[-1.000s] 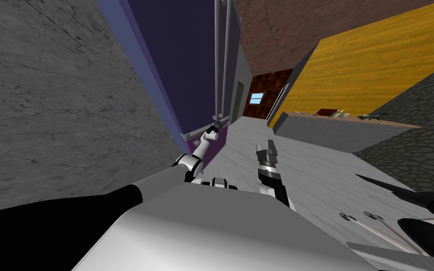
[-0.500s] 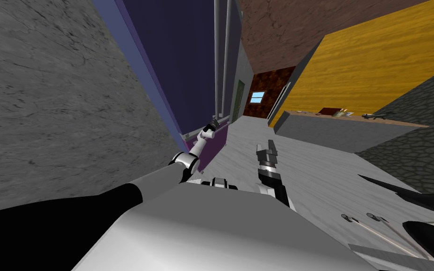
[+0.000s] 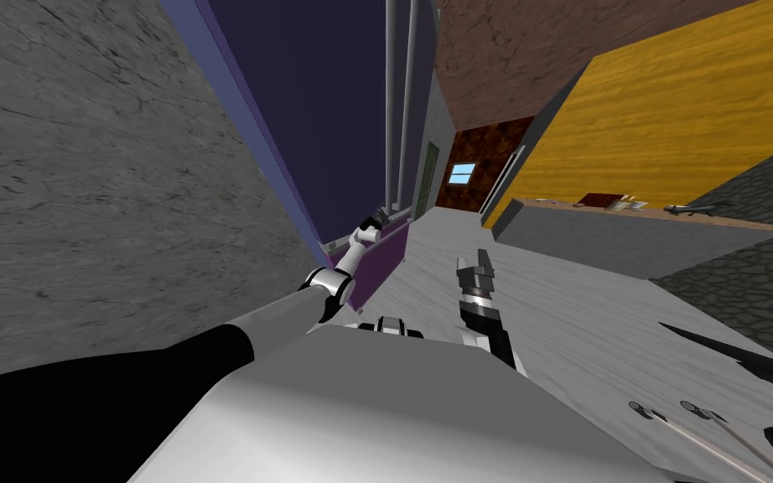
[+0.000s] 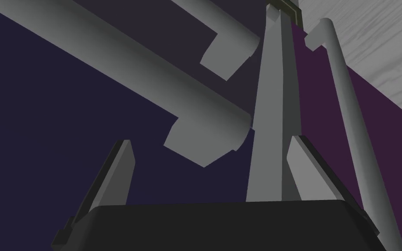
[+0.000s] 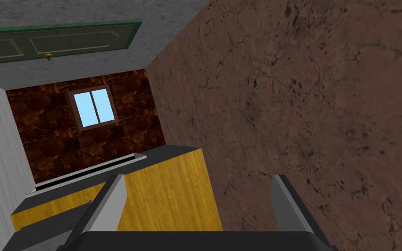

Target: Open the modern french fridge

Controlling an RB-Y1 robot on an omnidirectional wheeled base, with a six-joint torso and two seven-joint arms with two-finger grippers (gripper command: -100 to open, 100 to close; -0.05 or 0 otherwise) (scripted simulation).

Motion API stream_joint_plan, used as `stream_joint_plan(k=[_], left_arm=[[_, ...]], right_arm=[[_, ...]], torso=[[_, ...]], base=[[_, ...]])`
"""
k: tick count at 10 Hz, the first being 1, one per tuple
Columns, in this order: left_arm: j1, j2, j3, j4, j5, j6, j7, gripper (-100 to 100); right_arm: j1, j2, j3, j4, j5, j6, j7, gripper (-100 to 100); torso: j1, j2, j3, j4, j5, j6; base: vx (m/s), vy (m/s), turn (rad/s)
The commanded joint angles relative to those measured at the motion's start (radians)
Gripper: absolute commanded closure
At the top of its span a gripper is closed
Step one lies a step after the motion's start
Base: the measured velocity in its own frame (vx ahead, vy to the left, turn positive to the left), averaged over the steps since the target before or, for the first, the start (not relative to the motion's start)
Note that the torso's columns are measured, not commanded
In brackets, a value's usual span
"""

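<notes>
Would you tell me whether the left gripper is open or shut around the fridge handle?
Open: the left gripper has its fingers wide apart, the grey fridge handle ending between them.

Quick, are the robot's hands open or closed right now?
Left gripper: open, at the grey door handle, not gripping it.
Right gripper: open, holding nothing.

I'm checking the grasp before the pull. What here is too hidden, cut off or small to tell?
Head view: the left gripper at the fridge handles is too small to show contact.
Left wrist view: a handle end lies between the open fingers; whether they touch it is unclear.
Head view: the handles' upper ends are cut by the top edge.
Head view: the items on the counter are too small to name.
</notes>
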Motion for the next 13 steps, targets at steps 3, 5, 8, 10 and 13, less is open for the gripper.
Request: stream_joint_plan(k=[3,5,8,10,13], left_arm=[[-0.038,0.001,0.023,0.006,0.005,0.082,0.012,-100],[-0.054,-0.011,0.033,0.014,0.007,0.118,0.015,-100],[-0.075,-0.015,0.037,0.026,0.010,0.135,0.020,-100],[-0.071,-0.019,0.036,0.030,0.010,0.131,0.018,100],[-0.073,-0.045,0.004,0.020,0.024,0.137,0.017,100]], right_arm=[[0.000,0.000,0.000,0.000,0.000,0.000,0.000,0],[0.000,0.000,0.000,0.000,0.000,0.000,0.000,0],[0.000,0.000,0.000,0.000,0.000,0.000,0.000,0],[0.000,0.000,0.000,0.000,0.000,0.000,0.000,0],[-0.001,0.000,0.000,0.000,0.000,0.000,0.000,0]], torso=[[0.002,0.001,0.001,0.001,0.000,0.000],[0.001,0.000,0.000,0.000,0.000,0.000],[0.000,0.001,0.000,0.000,0.000,0.000],[0.000,0.001,0.001,0.001,0.000,0.000],[0.002,0.007,0.005,0.002,0.001,0.002]], base=[[0.090,0.008,0.038],[0.098,0.003,0.047],[0.086,-0.010,0.010],[0.033,-0.016,-0.001],[-0.071,0.126,-0.130]])
